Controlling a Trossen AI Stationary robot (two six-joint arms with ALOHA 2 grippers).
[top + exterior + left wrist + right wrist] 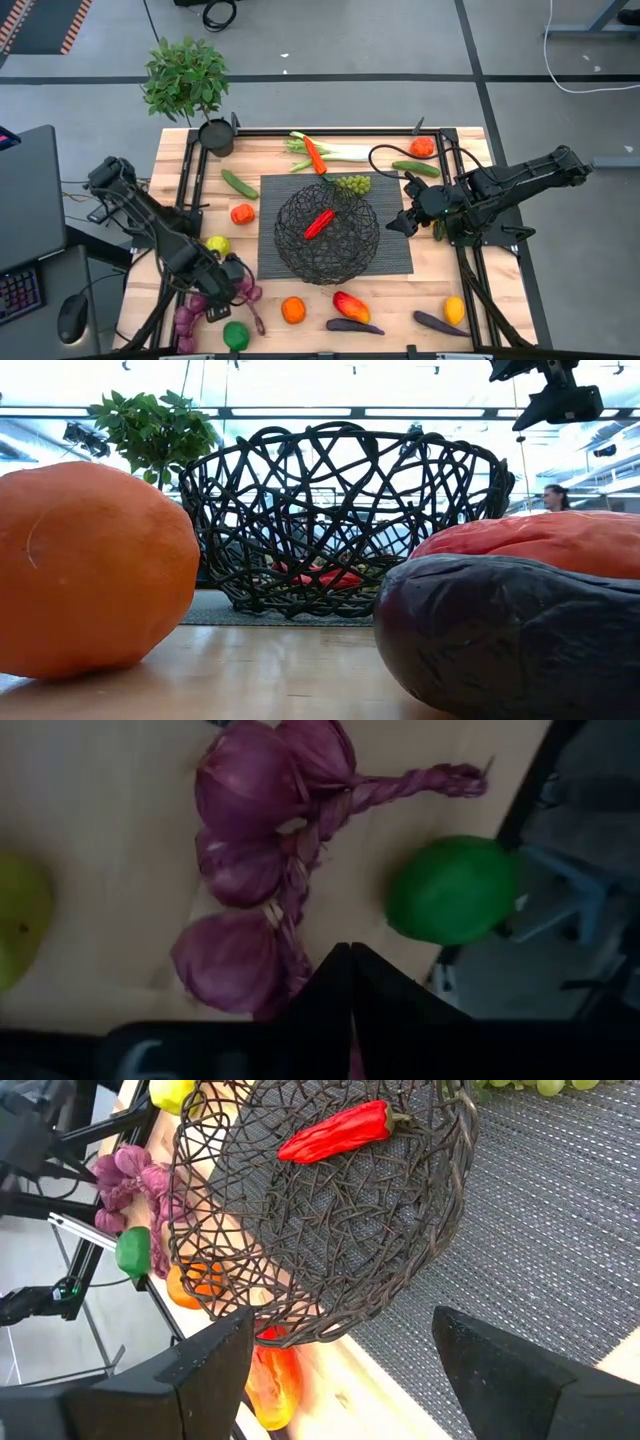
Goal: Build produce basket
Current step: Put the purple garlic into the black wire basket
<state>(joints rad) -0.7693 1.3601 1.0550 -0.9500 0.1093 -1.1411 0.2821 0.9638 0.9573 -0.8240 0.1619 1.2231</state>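
Left wrist view alone shows the left end effector (350,960) pressed together over purple onions (255,870). Beside the basket (327,233), which holds one red pepper (319,223), the right end effector (340,1370) is spread.

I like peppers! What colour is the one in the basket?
Bright red. The pepper in the basket shows best in the right wrist view.

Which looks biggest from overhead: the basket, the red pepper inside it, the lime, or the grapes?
Largest to smallest in the high view:
1. Basket
2. Red pepper
3. Grapes and lime look too alike to rank.
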